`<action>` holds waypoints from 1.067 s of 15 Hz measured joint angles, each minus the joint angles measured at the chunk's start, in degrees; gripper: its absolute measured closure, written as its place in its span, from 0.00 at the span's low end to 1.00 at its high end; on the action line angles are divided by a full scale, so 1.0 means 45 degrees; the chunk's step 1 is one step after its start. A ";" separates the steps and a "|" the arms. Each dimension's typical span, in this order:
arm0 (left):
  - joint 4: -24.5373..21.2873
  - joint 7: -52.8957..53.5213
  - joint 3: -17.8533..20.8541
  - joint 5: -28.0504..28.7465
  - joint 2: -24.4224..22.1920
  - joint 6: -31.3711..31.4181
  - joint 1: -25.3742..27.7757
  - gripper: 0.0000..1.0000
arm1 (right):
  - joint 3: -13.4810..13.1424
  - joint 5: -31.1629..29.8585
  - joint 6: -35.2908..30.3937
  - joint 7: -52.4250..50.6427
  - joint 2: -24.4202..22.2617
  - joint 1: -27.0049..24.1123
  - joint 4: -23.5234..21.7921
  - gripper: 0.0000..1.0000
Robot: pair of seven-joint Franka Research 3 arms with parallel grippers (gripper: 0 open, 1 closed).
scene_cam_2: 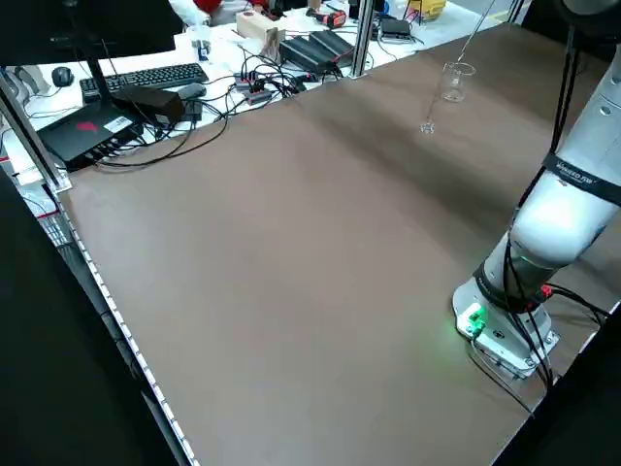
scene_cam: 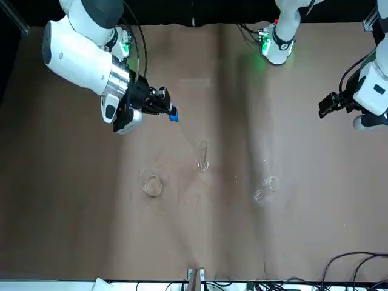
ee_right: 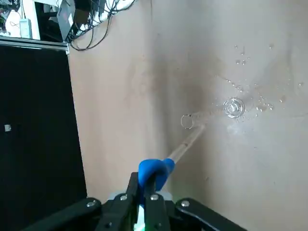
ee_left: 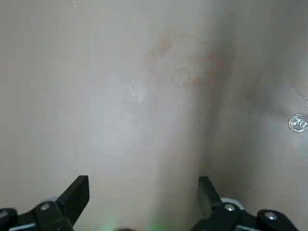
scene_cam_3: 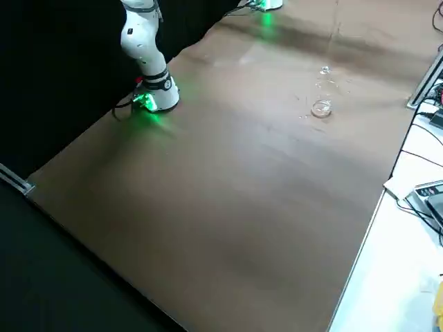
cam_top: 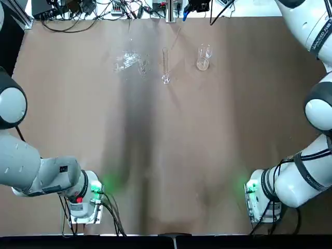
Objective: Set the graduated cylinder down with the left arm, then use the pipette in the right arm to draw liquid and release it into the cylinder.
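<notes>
On the far part of the counter [cam_top: 155, 135], the graduated cylinder [cam_top: 165, 65] is standing upright, between the glass pieces [cam_top: 127, 61] on its left and the clear beaker [cam_top: 203, 62] on its right. These neighbours are sitting near it but apart, and the pieces are lying in a loose jumble. Small clear drops [ee_right: 262, 107] are dotting the surface around the cylinder's foot. Beyond the far edge, black cables [scene_cam_2: 233, 92] are tangling beside a keyboard [scene_cam_2: 146, 81].

From the right side, the right pincer [ee_right: 144, 187] is hanging above the counter, clenching the blue bulb [ee_right: 153, 171] of the pipette [ee_right: 185, 146], whose clear tube is slanting down toward the cylinder. The left pincer [ee_left: 144, 192] is hovering on the left side, released, its two fingers standing wide apart and holding nothing.

The top view is cutting off both pincers. The pipette's tip is blending with the glass, so I am not telling whether it is entering the cylinder. Any liquid inside the glassware is staying too faint to make out.
</notes>
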 joint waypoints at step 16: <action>0.0005 -0.0001 0.0003 0.0000 0.0000 0.0000 0.0013 0.00 | -0.0056 0.0019 -0.0854 -0.1821 -0.0117 -0.3300 0.0072 0.93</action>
